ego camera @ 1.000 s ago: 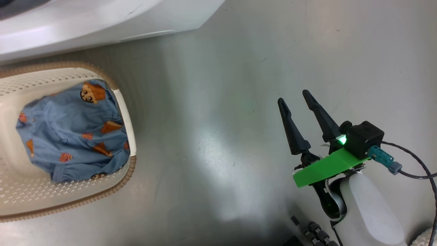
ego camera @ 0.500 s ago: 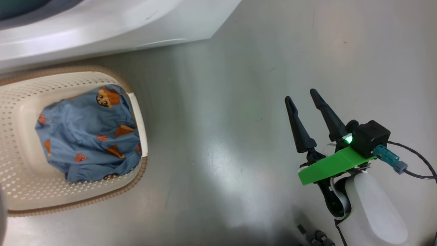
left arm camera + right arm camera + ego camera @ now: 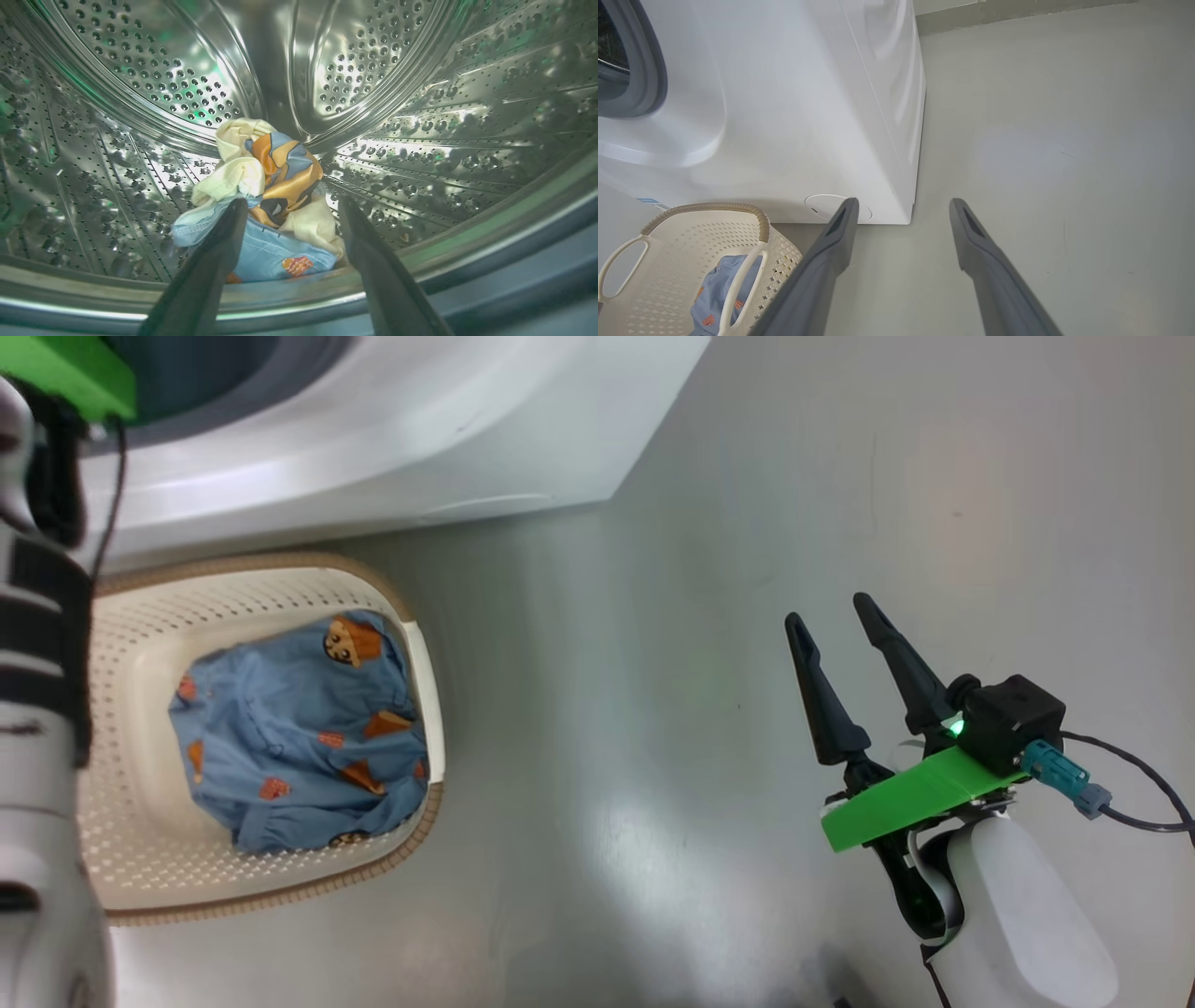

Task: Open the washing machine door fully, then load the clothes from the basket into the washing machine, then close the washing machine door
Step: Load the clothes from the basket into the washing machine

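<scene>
The white washing machine (image 3: 373, 429) fills the top left of the head view, its door opening partly in view. In the left wrist view my left gripper (image 3: 292, 205) is open inside the steel drum (image 3: 140, 70), its fingers just in front of a heap of clothes (image 3: 266, 186): cream, orange and light blue pieces lying on the drum floor. The cream basket (image 3: 280, 565) stands on the floor before the machine and holds a light blue garment (image 3: 280, 737) with orange-brown prints. My right gripper (image 3: 827, 611) hangs open and empty over the floor, well to the right of the basket.
My pale left forearm (image 3: 37, 709) runs up the head view's left edge beside the basket. The right wrist view shows the machine's (image 3: 784, 116) front corner, its round flap (image 3: 822, 205), the grey gasket (image 3: 644, 70), the basket (image 3: 705, 207) and bare grey floor (image 3: 1041, 140) to the right.
The head camera has turned, so basket and machine sit further right in the picture. My left forearm has come into view at the left edge. The right gripper has stayed open and risen a little.
</scene>
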